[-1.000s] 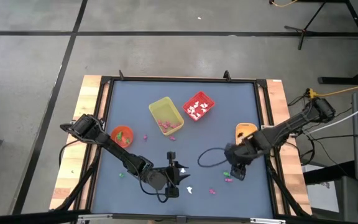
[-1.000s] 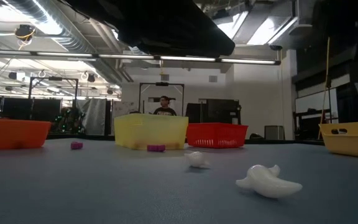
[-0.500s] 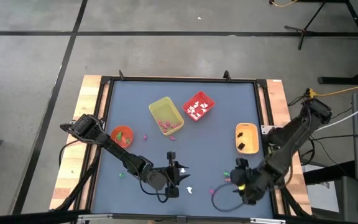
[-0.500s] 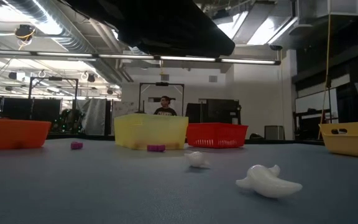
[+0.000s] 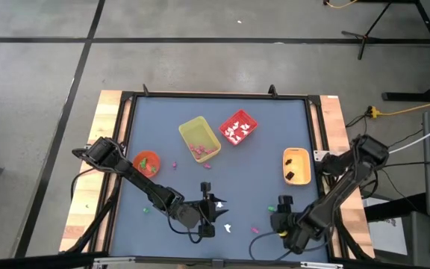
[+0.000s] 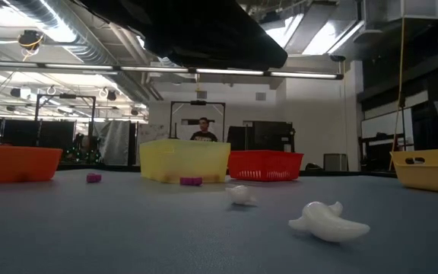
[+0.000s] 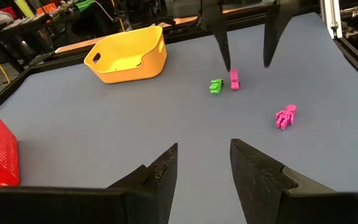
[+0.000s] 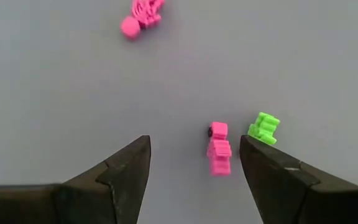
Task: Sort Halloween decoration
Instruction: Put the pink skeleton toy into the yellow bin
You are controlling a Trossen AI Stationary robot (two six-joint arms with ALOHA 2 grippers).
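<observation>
On the left of the blue-grey table, near its edge, sits a small orange plastic bowl with green bits inside. Just right of it a few tiny magenta plastic trinkets lie loose on the surface. Behind them stands the yellow square plastic bin holding pink pieces, and beside that the red square mesh bin with white pieces in it.

Toward the front of the table the left gripper hovers with its fingers parted and nothing between them. A small magenta trinket lies just behind it, and white ghost-shaped plastic trinkets rest close by; in the low view one lies near the camera and a smaller one farther off.

Further right, a magenta skeleton-like figure lies alone near the front edge. The right gripper is low over the table with its fingers spread wide, gripping nothing. A magenta blocky trinket lies between its fingertips, and a green blocky trinket lies just beside that one, close to one finger.

At the right side sits the orange-yellow plastic tray with handle slots, with dark pieces inside.
</observation>
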